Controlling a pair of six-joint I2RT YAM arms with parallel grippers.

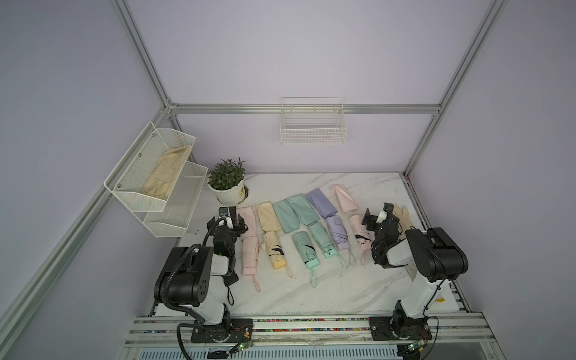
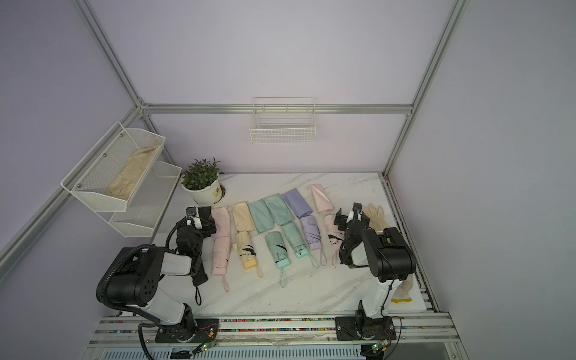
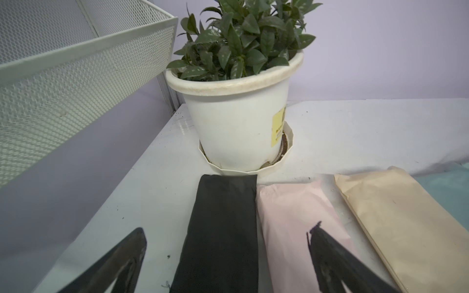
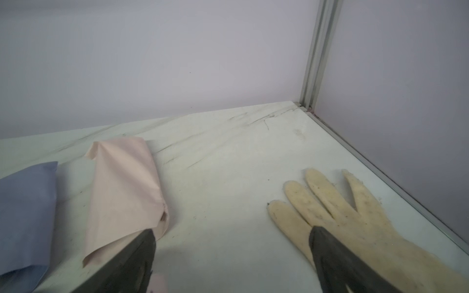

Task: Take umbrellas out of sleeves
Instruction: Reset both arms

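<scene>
1. Judging from the row on the counter [image 1: 311, 290], the pastel umbrellas [image 1: 307, 249] already lie at or outside the mouths of their sleeves [image 1: 294, 212]. The black sleeve [image 3: 223, 215], just in front of the plant pot [image 1: 226, 194], looks like the one in hand.
2. A black handle [image 1: 230, 279] shows under the left arm, farther from the pot. Whether that umbrella is free of its sleeve is hidden.
3. The next move probably calls for pinning the black sleeve and drawing the handle away from the pot.
4. Hovering low, the left gripper [image 3: 228, 232] has its fingers [image 3: 121, 258] wide astride the black sleeve, holding nothing.
5. At the row's end farthest from the pot, the right gripper [image 4: 232, 230] points over bare counter beside a cream glove [image 4: 355, 215], fingers wide and empty.
</scene>
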